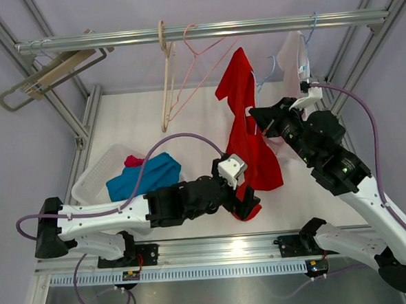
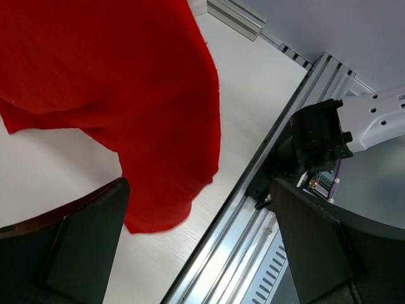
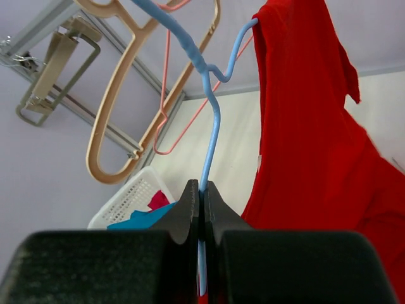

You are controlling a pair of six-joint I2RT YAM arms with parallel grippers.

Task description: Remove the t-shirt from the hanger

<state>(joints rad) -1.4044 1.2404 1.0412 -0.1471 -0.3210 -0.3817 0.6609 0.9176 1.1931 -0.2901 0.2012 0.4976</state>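
A red t-shirt point(image 1: 247, 135) hangs from one arm of a light blue wire hanger point(image 1: 264, 78) with its hem above the table. My right gripper point(image 1: 265, 124) is shut on the hanger's wire; in the right wrist view the jaws point(image 3: 202, 190) pinch the blue wire point(image 3: 214, 120), with the shirt point(image 3: 310, 145) to their right. My left gripper point(image 1: 248, 206) is at the shirt's lower hem. In the left wrist view it point(image 2: 199, 209) is open, and the hem point(image 2: 126, 82) hangs just ahead of the fingers, not gripped.
A metal rail point(image 1: 196, 32) at the back carries a beige wooden hanger point(image 1: 165, 78), a pink wire hanger point(image 1: 198, 69) and a pale garment point(image 1: 292, 57) on another blue hook. A white basket point(image 1: 94, 174) with blue and magenta clothes stands at the left. The front frame rail point(image 2: 253, 215) lies close by.
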